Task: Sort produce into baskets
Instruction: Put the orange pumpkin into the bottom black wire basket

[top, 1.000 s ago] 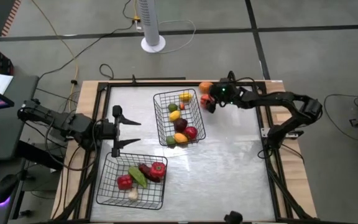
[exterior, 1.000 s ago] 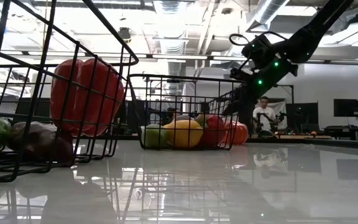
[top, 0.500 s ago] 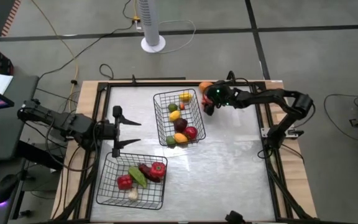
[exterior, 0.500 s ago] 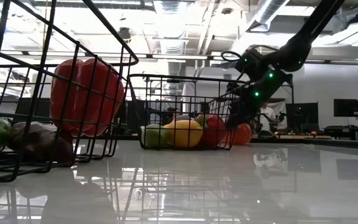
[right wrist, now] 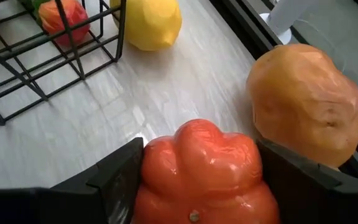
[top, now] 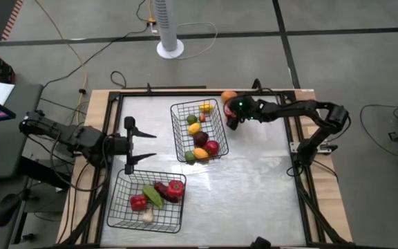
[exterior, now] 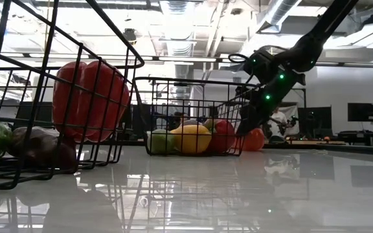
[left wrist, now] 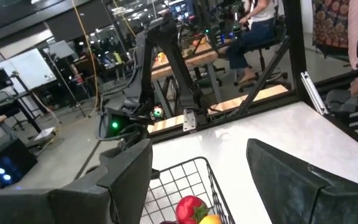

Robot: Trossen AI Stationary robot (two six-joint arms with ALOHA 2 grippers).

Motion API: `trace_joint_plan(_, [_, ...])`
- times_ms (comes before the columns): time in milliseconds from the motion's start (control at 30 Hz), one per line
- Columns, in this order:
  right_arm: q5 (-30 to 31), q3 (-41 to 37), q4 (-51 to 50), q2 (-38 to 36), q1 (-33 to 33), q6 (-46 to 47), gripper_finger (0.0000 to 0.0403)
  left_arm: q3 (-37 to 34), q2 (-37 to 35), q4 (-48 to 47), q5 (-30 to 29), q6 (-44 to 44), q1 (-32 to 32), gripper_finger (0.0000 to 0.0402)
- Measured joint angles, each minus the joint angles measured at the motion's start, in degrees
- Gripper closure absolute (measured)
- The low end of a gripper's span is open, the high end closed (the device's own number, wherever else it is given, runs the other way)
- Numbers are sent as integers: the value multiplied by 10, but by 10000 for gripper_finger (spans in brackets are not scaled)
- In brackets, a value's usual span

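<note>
Right gripper [right wrist: 194, 186] fingers straddle the red pepper [right wrist: 201, 171] at the table's far edge, beside the orange fruit [right wrist: 306, 102]; not yet clamped (close squarely, centred). Left gripper [top: 131, 141] waits, fingers spread.

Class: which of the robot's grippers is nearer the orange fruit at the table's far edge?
Right. The right gripper straddles a red pepper just beside the orange fruit; the left gripper waits across the table.

No readable text, label, brand, number or sign shows in any view
</note>
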Motion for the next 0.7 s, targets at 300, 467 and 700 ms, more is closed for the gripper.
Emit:
trace_joint_plan(300, [66, 47, -148, -66, 31, 0, 85, 0, 0, 20, 0, 21, 0, 152])
trace_joint_plan(467, [100, 113, -269, -136, 80, 41, 85, 0, 0, 24, -5, 28, 0, 152])
trace_joint_plan(700, [66, 161, -239, -217, 212, 114, 85, 0, 0, 27, -9, 30, 0, 152])
